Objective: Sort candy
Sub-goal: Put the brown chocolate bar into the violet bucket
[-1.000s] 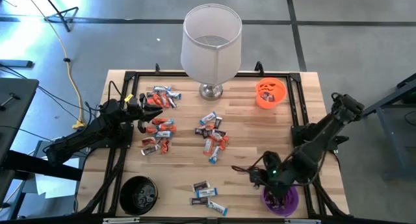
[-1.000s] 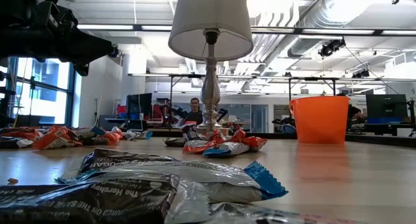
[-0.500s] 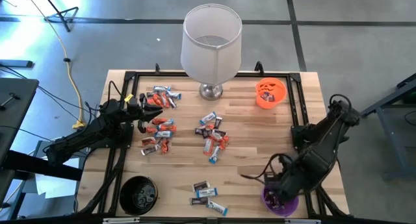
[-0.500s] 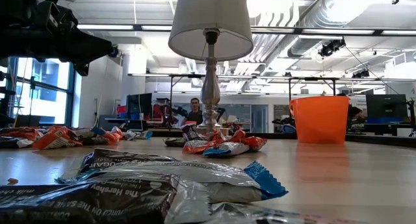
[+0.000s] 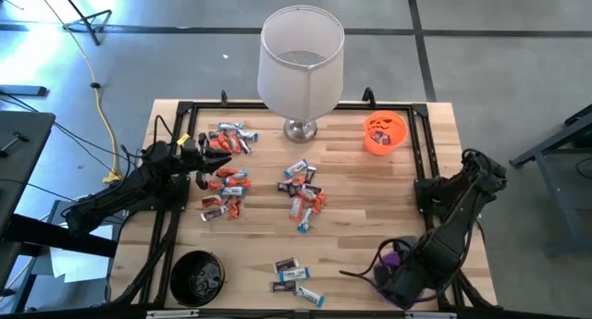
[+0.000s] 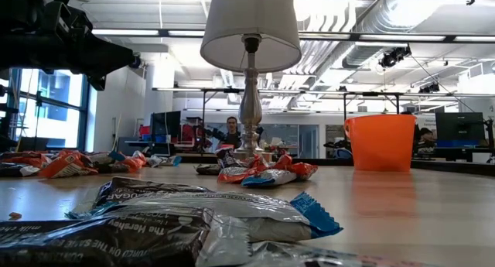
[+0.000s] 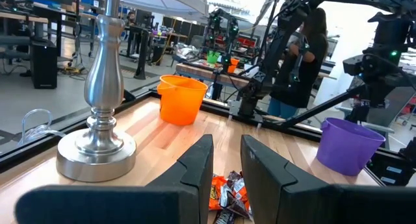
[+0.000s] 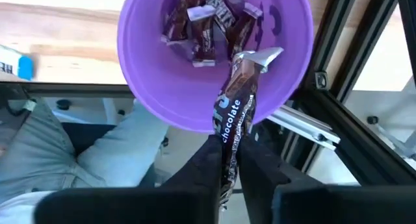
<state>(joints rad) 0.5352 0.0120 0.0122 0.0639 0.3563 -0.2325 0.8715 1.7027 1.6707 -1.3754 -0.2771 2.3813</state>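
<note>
Wrapped candy bars lie in several clusters on the wooden table: a left pile (image 5: 225, 185), one near the lamp (image 5: 231, 139), a middle pile (image 5: 302, 191) and a few by the near edge (image 5: 294, 276). My right gripper (image 8: 232, 162) hangs over the purple bowl (image 8: 149, 87), opening to let go of a dark brown candy bar (image 8: 235, 100); several brown bars lie in that bowl. My left gripper (image 5: 220, 162) waits above the left pile, fingers open (image 7: 227, 162). My right gripper still has the dark brown candy bar by one end (image 8: 227, 143) between its two fingers, coming from above and pointing down. The bar is lifted clear, and its silver crimped far end (image 8: 260, 55) reaches over the purple bowl's opening.
A lamp (image 5: 301, 65) stands at the table's far middle. An orange bowl (image 5: 385, 132) sits at the far right and a black bowl (image 5: 196, 277) at the near left. Black frame rails (image 5: 424, 162) line the table's sides. A person's grey trouser legs (image 8: 104, 159) show beyond the near edge.
My right gripper has swung toward the table's near right corner with the brown bar and is now opening over the purple bowl. The left arm and the candy piles have stayed still.
</note>
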